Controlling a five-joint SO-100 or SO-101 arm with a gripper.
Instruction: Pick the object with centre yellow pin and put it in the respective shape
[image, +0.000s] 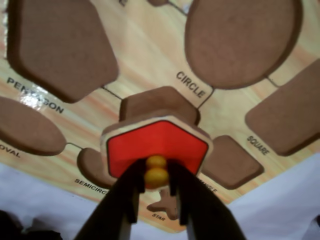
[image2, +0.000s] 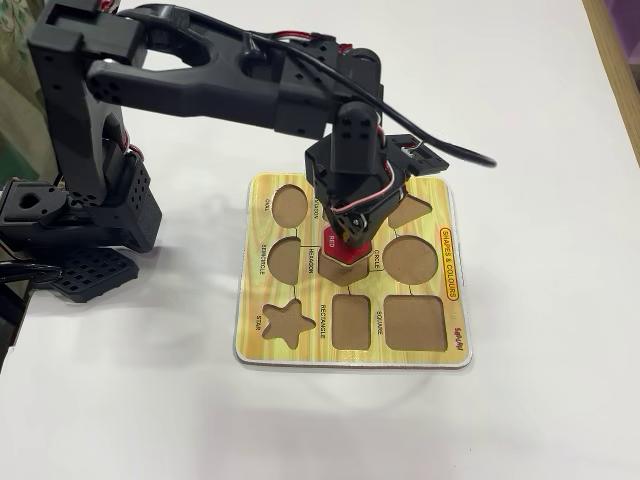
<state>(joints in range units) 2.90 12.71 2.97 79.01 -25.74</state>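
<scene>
A red hexagon-shaped piece (image: 156, 144) with a yellow pin (image: 156, 176) at its centre hangs in my gripper (image: 156, 172), which is shut on the pin. The piece sits just above and slightly behind the matching brown recess (image: 157, 102) in the middle of the wooden shape board (image: 145, 55). In the fixed view the gripper (image2: 345, 238) holds the red piece (image2: 346, 251) over the centre of the board (image2: 455, 335); whether it touches the board cannot be told.
Empty cutouts surround the middle: circle (image2: 410, 258), square (image2: 415, 322), rectangle (image2: 352, 322), star (image2: 287, 322), semicircle (image2: 285, 262), oval (image2: 290, 205). The arm's base (image2: 90, 200) stands left of the board on the white table (image2: 540, 150).
</scene>
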